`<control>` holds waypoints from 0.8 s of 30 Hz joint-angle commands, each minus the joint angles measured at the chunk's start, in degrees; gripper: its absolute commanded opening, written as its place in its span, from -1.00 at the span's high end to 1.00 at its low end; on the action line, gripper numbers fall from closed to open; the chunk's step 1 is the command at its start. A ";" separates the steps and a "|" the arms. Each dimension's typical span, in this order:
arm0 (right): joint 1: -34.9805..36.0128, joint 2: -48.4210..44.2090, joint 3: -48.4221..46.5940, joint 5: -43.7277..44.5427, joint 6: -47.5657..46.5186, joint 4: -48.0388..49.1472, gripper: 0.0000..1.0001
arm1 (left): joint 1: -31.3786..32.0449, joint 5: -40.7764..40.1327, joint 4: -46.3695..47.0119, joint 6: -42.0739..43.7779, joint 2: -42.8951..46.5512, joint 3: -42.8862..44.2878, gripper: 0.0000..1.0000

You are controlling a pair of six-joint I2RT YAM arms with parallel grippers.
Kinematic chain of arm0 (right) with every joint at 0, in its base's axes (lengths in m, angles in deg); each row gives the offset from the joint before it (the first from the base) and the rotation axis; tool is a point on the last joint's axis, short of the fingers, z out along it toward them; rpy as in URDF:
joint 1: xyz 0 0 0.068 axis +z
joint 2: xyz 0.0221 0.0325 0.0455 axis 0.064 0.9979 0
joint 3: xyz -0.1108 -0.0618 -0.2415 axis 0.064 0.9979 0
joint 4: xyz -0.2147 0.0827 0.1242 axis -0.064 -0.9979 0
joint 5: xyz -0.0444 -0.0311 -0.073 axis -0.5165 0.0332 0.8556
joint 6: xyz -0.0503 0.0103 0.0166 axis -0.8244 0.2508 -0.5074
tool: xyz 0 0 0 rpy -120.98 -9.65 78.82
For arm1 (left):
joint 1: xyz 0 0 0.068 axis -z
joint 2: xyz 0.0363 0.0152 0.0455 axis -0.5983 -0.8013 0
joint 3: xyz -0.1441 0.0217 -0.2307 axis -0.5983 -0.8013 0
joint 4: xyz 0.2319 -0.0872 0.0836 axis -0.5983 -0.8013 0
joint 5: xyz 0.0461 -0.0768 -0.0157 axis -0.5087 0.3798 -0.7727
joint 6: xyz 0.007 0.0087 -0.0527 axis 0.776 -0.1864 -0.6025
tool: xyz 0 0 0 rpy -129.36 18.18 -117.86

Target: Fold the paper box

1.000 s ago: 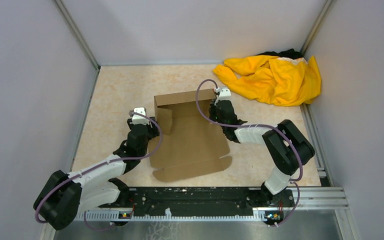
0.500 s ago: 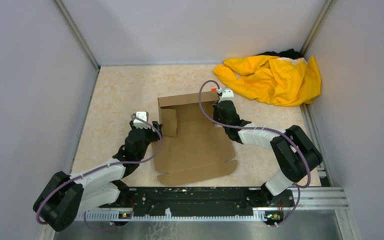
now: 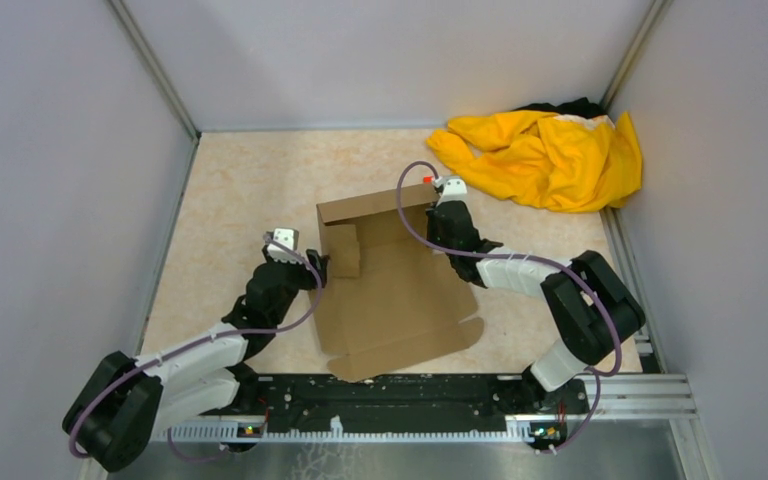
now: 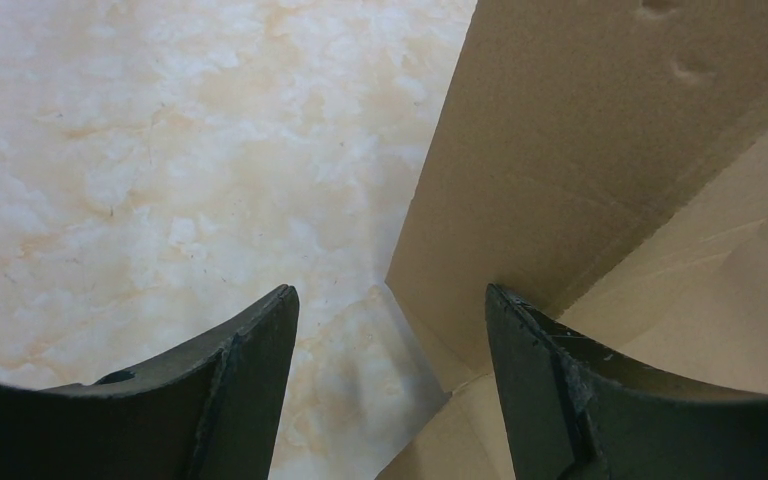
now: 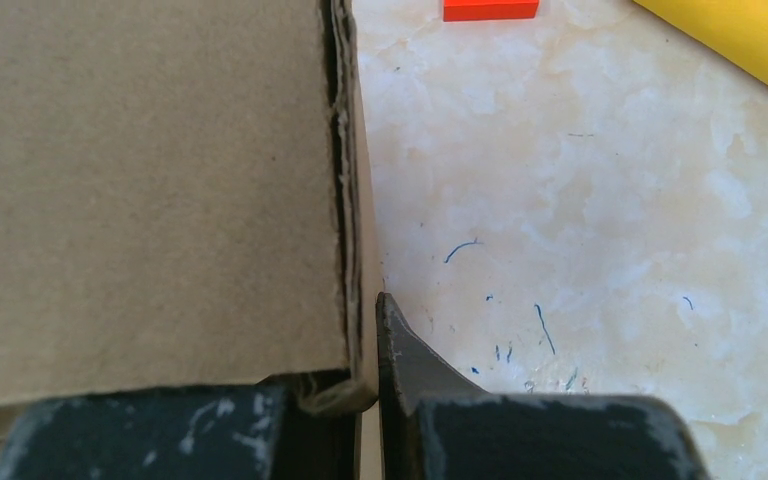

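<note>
The paper box (image 3: 395,300) is brown cardboard lying on the table, its back wall and left flap (image 3: 344,250) standing up. My right gripper (image 3: 435,208) is at the box's far right corner. In the right wrist view it (image 5: 365,390) is shut on a doubled cardboard edge (image 5: 345,200). At the left flap my left gripper (image 3: 314,264) stands open. In the left wrist view the flap's lower corner (image 4: 430,300) sits between the spread fingers (image 4: 390,300), with one fingertip (image 4: 520,340) over the box floor and nothing gripped.
A yellow cloth (image 3: 545,155) is heaped in the far right corner. A tiny red block (image 5: 490,8) lies on the table just beyond the right gripper. Grey walls close in the table on three sides, and a black rail (image 3: 390,395) runs along the near edge.
The box has slid and turned a little to the right and nearer. Its left flap stands more upright. My left gripper followed it to the right; the right gripper kept its hold.
</note>
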 commanded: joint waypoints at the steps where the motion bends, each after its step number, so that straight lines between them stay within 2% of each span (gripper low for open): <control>1: 1.94 2.00 0.14 -4.49 0.35 -8.14 1.00 | 0.62 7.75 1.05 -3.32 1.90 -0.49 -0.51; 13: 1.93 3.59 -0.67 -5.15 0.07 -8.36 1.00 | 1.31 4.56 -10.22 -9.12 8.08 0.40 -0.52; 17: 1.95 2.49 -0.33 -4.08 -0.38 -9.33 1.00 | 2.14 5.47 -9.87 -10.80 8.94 -0.84 -0.52; 24: 2.04 1.39 3.24 -3.40 -2.03 -4.30 1.00 | 4.04 1.73 -7.63 -11.58 8.00 -3.00 -0.52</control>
